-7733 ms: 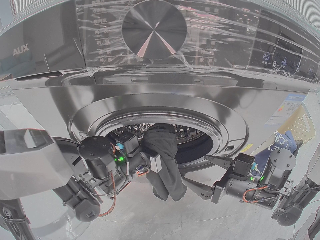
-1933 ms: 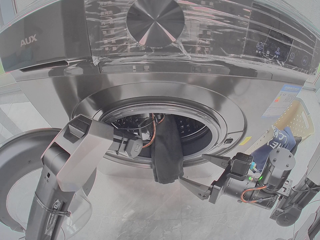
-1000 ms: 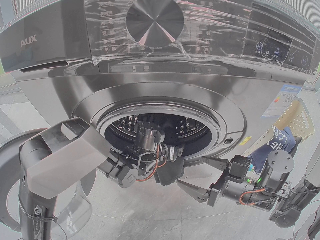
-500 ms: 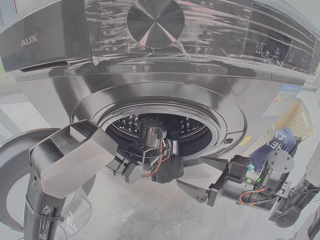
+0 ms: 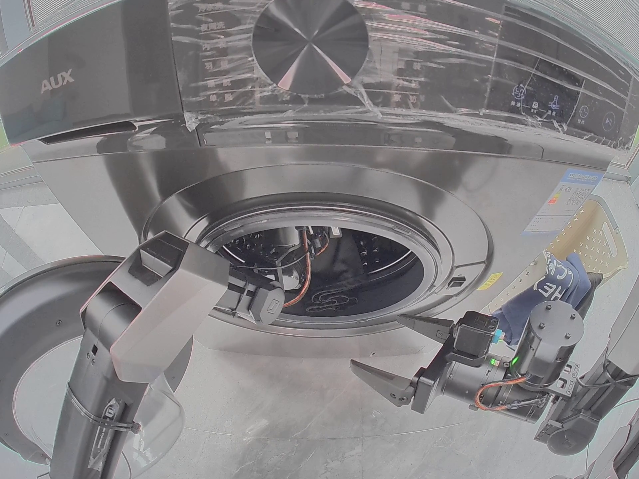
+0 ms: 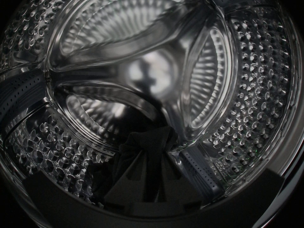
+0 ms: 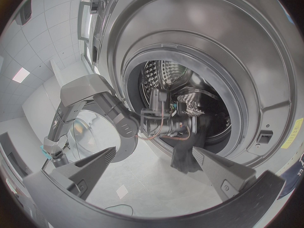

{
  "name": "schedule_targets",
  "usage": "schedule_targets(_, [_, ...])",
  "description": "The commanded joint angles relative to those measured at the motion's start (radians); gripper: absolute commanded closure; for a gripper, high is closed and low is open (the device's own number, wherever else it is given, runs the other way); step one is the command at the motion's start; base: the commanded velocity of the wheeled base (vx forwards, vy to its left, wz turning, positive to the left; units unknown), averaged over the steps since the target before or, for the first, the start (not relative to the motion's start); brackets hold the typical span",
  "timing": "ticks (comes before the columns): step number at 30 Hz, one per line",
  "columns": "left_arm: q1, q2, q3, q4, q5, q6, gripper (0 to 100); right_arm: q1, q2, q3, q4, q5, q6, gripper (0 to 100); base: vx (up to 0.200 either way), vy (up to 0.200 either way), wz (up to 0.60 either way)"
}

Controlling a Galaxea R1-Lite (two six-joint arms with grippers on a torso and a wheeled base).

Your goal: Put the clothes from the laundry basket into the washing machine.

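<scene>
Our left arm point(image 5: 256, 299) blocks the left half of the washing machine point(image 5: 373, 174) mouth; we see the right half free.

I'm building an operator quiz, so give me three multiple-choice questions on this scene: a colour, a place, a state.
1. What colour is the garment in the laundry basket? A) red B) blue C) white
2. Where is the right end effector relative to the washing machine? A) inside it B) on top of it C) in front, outside its opening
3. How is the machine's door? A) swung open B) shut C) missing
Answers: B, blue cloth shows against the pale basket; C, it sits below and outside the opening; A, the glass door stands aside at the robot's left.
</scene>
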Motion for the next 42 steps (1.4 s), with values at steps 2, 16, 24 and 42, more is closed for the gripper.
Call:
schedule_targets(2, [0.005,0.023,-0.017,-0.003,0.002,-0.001,0,0.000,0.006,0.000,-0.001,0.001,0.000,0,0.000,0.000,0.00])
schedule_targets(16, [-0.093,-0.210,0.405,0.100,-0.045,-0.002,0,0.002,0.006,0.002,0.000,0.000,0.000,0,0.000,0.000,0.00])
schedule_targets(24, [-0.096,-0.166,0.466,0.101,-0.055,0.006,0,0.002,0.001,0.002,0.000,0.000,0.000,0,0.000,0.000,0.00])
schedule_targets(42, [-0.017,-0.014,0.130,0.084,-0.009,-0.017,100,0.011,-0.001,-0.003,0.000,-0.002,0.000,0,0.000,0.000,0.00])
